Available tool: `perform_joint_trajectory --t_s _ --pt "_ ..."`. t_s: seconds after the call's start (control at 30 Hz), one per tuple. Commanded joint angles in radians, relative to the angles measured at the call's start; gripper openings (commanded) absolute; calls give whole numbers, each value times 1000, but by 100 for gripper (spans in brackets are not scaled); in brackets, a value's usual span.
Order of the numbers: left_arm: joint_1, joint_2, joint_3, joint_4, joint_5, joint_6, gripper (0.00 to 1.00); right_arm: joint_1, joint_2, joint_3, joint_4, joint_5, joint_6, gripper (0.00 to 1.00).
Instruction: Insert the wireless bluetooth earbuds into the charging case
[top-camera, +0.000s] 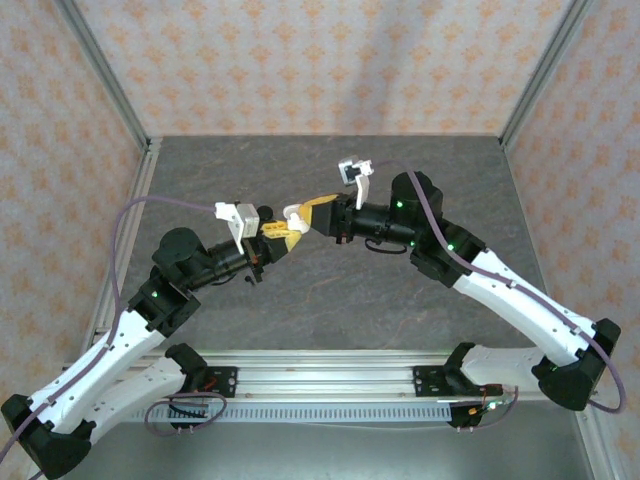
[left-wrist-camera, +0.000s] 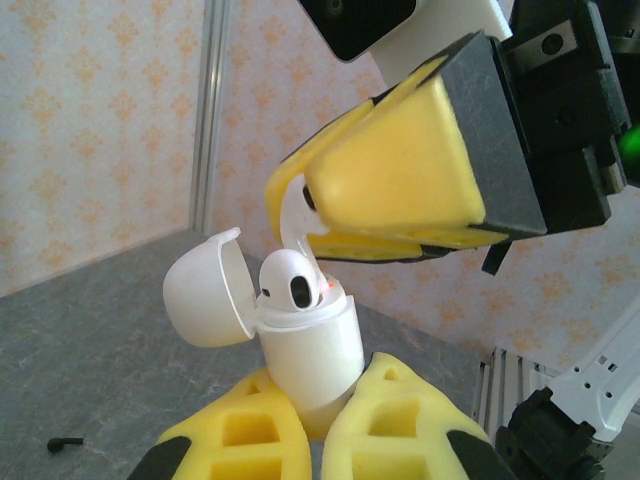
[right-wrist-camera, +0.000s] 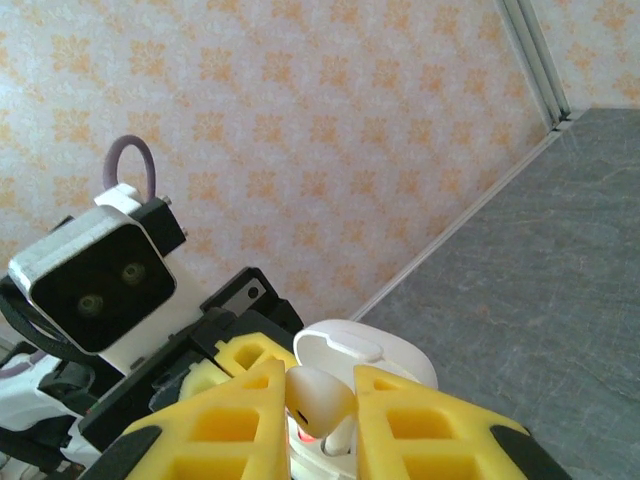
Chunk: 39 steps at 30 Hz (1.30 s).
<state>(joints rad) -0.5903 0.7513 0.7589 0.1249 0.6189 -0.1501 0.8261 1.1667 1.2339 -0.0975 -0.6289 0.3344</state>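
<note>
White charging case and earbud; grey mottled table; orange-floral wallpaper.

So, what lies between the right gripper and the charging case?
One white earbud, partly in the open charging case, seen in the left wrist view.

- The left hand and right hand meet above the bench's middle.
- The case stands upright between the left hand's fingers, lid open sideways.
- One earbud sits in the case.
- A second earbud is pinched between the right hand's fingers, just above the case's opening.
- A small loose part lies on the bench, apart from the case.
</note>
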Motion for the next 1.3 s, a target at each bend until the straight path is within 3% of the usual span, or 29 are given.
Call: perform_joint_trajectory --t_s 0.0,0.23,0.77,1.1,1.27 --pt "-9 -1 41 43 -15 -6 0 11 5 7 -11 -24 -33 21" --pt "-11 -4 44 37 -28 0 0 11 -8 9 -41 -30 -47 24" --pt "-11 -21 36 19 -39 4 0 13 -10 22 -57 -43 -34 46" --pt "-12 -38 30 15 -40 1 0 13 -54 54 -115 98 16 63" --pt "-13 -42 31 16 -38 1 0 13 -70 52 -121 116 52 64"
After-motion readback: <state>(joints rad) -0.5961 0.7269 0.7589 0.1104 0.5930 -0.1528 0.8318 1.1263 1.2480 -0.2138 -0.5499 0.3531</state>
